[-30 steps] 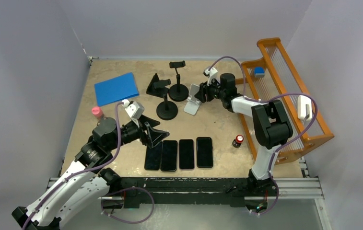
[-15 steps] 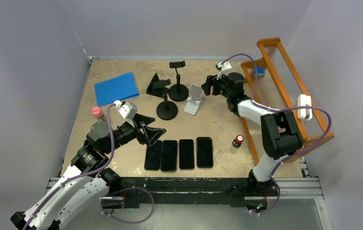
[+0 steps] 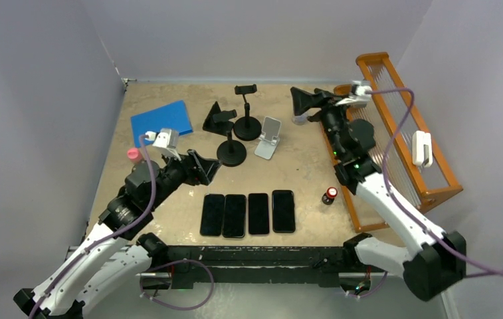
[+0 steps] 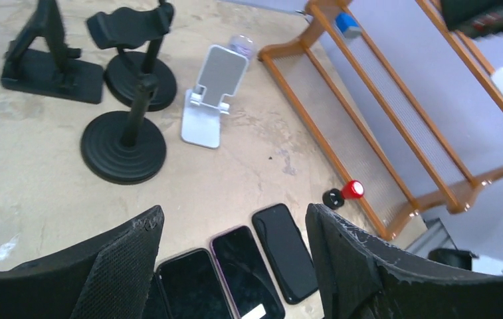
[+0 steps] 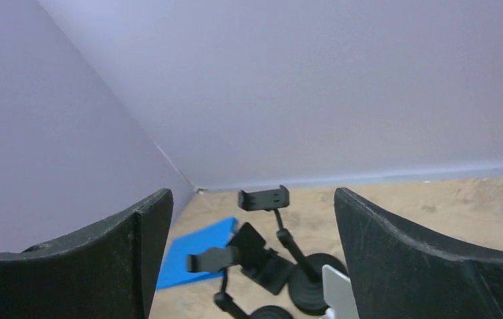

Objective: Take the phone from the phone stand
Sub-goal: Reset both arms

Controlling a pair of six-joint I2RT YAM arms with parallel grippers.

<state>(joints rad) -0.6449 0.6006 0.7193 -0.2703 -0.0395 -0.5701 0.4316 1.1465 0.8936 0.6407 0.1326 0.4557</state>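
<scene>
Phones (image 3: 258, 212) in row, markings illegible

One camera hangs high behind my arms and looks down on the whole sandy table (image 3: 301, 166) from far off. The camera on my left claw (image 4: 234, 214) looks out between its black meshy fingers (image 4: 125, 266), close in and tilted down at the table. The one on my right claw (image 5: 252, 194) looks almost flat across to the purple back wall (image 5: 301, 80). All three see the small white folding stand (image 3: 270, 137) and the black round-foot stands (image 3: 232, 151).
</scene>
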